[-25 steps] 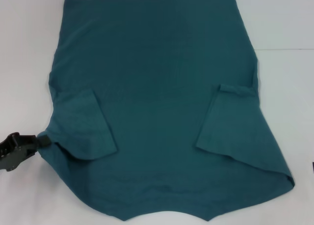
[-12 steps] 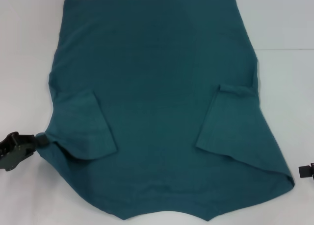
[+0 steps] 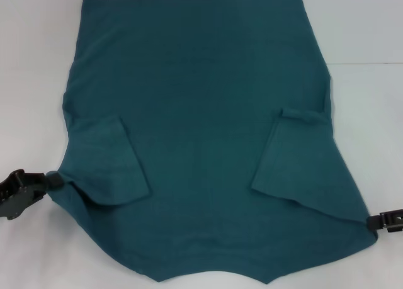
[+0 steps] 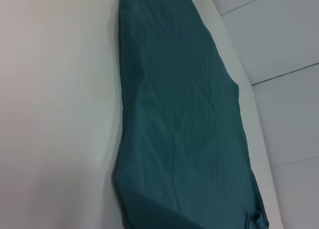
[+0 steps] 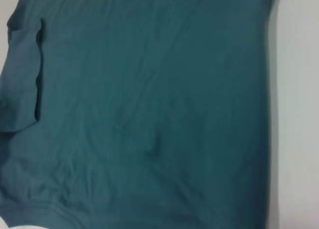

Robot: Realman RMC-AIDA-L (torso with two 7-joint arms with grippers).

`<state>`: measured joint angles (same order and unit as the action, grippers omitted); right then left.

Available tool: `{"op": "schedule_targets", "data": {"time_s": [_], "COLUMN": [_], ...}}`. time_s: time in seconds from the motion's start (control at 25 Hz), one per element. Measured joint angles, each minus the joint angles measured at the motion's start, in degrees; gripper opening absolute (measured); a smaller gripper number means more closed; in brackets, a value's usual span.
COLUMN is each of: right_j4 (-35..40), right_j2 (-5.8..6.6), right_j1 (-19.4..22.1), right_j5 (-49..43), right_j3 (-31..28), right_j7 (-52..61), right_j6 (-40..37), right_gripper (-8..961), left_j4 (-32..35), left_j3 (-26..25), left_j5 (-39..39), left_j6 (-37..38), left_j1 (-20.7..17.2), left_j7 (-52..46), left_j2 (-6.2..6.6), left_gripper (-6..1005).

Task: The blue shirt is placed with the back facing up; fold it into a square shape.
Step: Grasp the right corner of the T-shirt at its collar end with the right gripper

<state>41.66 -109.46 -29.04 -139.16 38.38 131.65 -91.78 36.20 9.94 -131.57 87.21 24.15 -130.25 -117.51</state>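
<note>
My left gripper (image 3: 55, 179) is clamped on the shoulder edge of the blue shirt (image 3: 201, 113), the soft cloth bunched into a small pucker between my fingers. My right gripper (image 3: 375, 221) touches the opposite shoulder corner; I cannot tell how far apart its fingers are. The shirt spreads between them, flat on the white table (image 3: 31, 62), plain teal knit with faint wrinkles, both short sleeves folded inward.
</note>
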Motion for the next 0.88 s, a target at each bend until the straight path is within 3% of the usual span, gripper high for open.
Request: {"op": "schedule_targets", "data": {"time_s": [0.28,0.68,0.88], "right_j4": [-0.69,-0.81,-1.43], "right_j2": [-0.76,-0.33,-1.09], "right_j1": [-1.08,-1.89,-3.22], "right_j5": [-0.06,-1.55,-3.31], "right_j3": [1.16,2.22,2.29], "right_j7": [0.01,0.75,0.77], "right_j6": [0.49,0.71,1.40], "right_gripper": [760,759,759], "left_j4": [0.00,0.01,-0.05], "left_j3": [-0.01,-0.01,-0.01], "left_j5": [0.00,0.01,0.08], "left_j6": [-0.56,-0.80,-0.98], "left_j1": [0.02,0.02,0.08], "left_j7": [0.00,0.00,0.00], "left_j2": [0.00,0.04,0.06], "left_gripper": [0,1,1]}}
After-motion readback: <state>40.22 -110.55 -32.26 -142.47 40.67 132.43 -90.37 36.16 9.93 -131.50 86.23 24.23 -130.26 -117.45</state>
